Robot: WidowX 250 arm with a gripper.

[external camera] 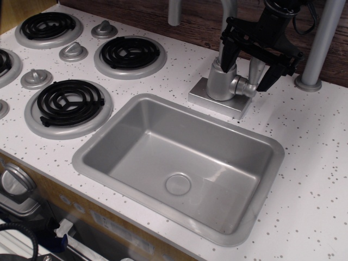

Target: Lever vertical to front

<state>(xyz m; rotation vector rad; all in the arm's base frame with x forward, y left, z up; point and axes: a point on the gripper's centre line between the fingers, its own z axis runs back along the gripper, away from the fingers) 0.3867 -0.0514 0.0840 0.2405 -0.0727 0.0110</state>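
- observation.image, single view, toy kitchen counter [304, 163], white with dark speckles.
- Grey sink basin [179, 163] sits centre frame, round drain [178, 183] in its floor.
- Left of the sink: black coil burners on silver rings, one near [68, 103], one further back [130, 53], one at top left [48, 24].
- Conical silver stove knobs between the burners, e.g. [73, 51] and [37, 78].
- Tap body [222, 81], a silver cylinder on a square base plate [217, 103], stands just behind the sink's back rim.
- Grey post [321, 43] rises from the counter at right, well clear of the tap.
- Dark wood back wall [201, 19] runs behind everything.
- Black gripper [247, 68] comes down from the top and crowds the tap: one finger [228, 51] in front of the tap body, the other [272, 73] to the right of the side stub.
- Claw is spread apart, fingers straddling the lever, no clear contact visible.
- Lever [255, 69]: matte silver-grey paddle, standing roughly upright from the round stub [244, 87] on the tap's right side.
- Lever partly hidden by the gripper, so exact tilt is hard to read.
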